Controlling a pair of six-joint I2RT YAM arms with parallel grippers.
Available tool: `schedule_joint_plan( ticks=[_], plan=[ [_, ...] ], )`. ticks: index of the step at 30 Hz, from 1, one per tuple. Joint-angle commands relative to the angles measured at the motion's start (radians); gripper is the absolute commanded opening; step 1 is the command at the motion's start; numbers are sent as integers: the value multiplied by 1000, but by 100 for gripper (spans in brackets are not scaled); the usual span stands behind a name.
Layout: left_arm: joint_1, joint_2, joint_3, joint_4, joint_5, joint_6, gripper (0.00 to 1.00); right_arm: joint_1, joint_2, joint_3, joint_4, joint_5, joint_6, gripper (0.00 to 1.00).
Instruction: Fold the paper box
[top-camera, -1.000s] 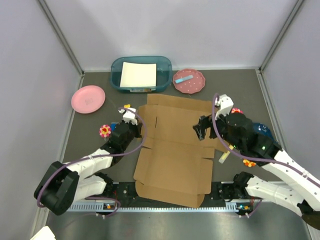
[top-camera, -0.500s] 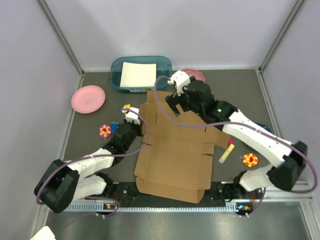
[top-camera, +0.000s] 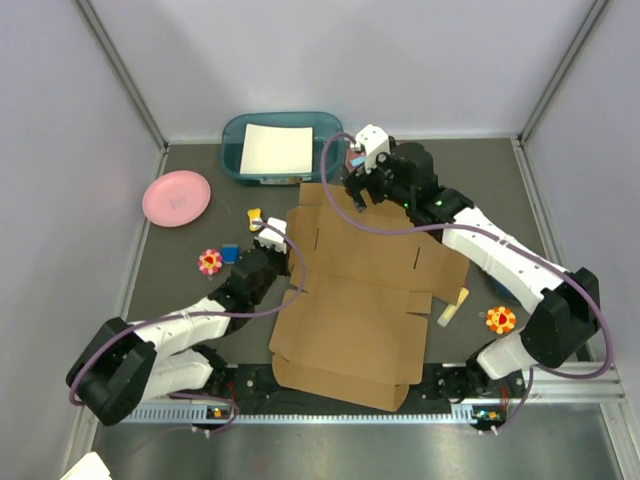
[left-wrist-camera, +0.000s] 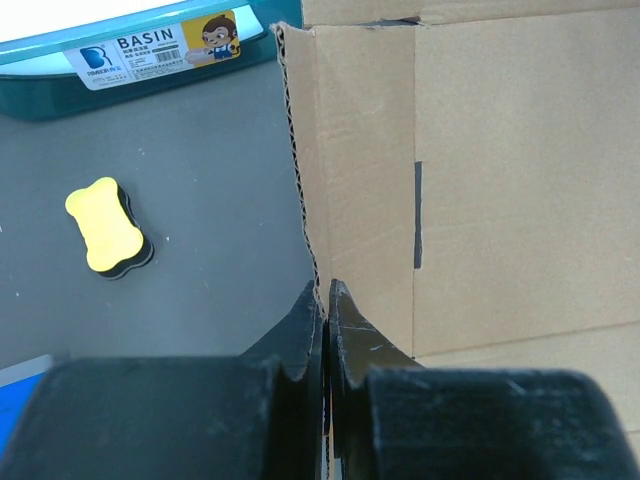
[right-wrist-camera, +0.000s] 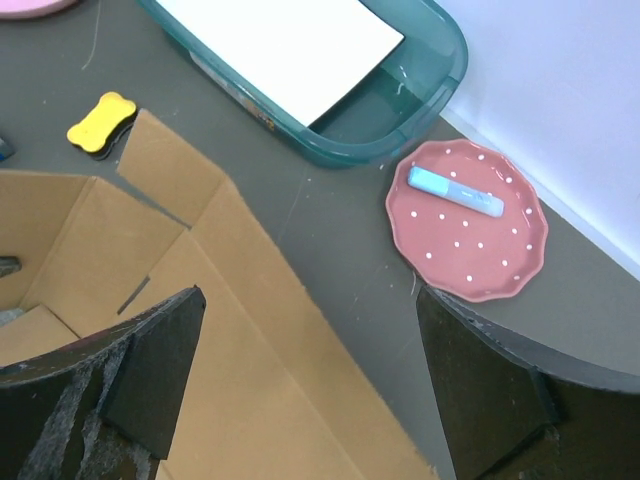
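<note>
The paper box (top-camera: 360, 290) is a large brown cardboard blank lying mostly flat in the middle of the table. My left gripper (top-camera: 276, 243) is shut on its left side flap. In the left wrist view the jaws (left-wrist-camera: 325, 300) pinch the flap's corrugated edge, and the flap (left-wrist-camera: 360, 170) stands lifted beside the panel. My right gripper (top-camera: 356, 190) hangs open above the box's far edge. Seen from the right wrist, its fingers (right-wrist-camera: 150, 350) stand wide apart over the far flap (right-wrist-camera: 230, 330), holding nothing.
A teal bin (top-camera: 232, 150) with a white sheet (top-camera: 276, 148) stands at the back. A dotted red plate (right-wrist-camera: 470, 250) holds a blue piece (right-wrist-camera: 455, 192). A pink plate (top-camera: 176, 197), yellow eraser (top-camera: 254, 213), flower toys (top-camera: 209, 262) (top-camera: 499, 320) and yellow marker (top-camera: 452, 307) ring the box.
My right arm has swung from the box's right side up to its far edge, open throughout. The left gripper has kept its grip on the side flap and shifted slightly right.
</note>
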Motion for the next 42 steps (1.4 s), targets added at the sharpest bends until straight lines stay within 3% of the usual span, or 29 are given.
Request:
schedule_joint_plan(
  ticks=[1, 8, 16, 28, 36, 37, 38, 40, 41, 42],
  plan=[
    [-14, -23, 0, 41, -16, 19, 0, -60, 40, 16, 69, -183, 33, 88],
    [-21, -22, -4, 50, -24, 17, 0, -69, 144, 63, 37, -287, 41, 86],
    [-24, -33, -14, 58, -30, 11, 0, -69, 207, 83, 18, -272, 24, 79],
    [-27, -22, -11, 58, -35, 2, 0, -67, 228, 83, 35, -298, 44, 35],
    [-27, -26, 66, -49, -48, -36, 0, -20, 190, 17, 50, -174, 16, 11],
    [-27, -28, 81, -84, -56, -44, 2, -21, 182, 8, 56, -162, 27, 6],
    [-27, -28, 94, -136, -59, -48, 12, -21, 173, -1, 72, -128, 36, 4],
    [-27, -33, 129, -195, -58, -61, 23, -21, 144, -32, 84, -116, 52, 0],
    [-26, -34, 137, -244, -61, -61, 30, -20, 136, -46, 84, -113, 52, 0],
    [-27, -40, 155, -274, -70, -82, 44, -20, 121, -50, 76, -107, 55, 0]
  ],
)
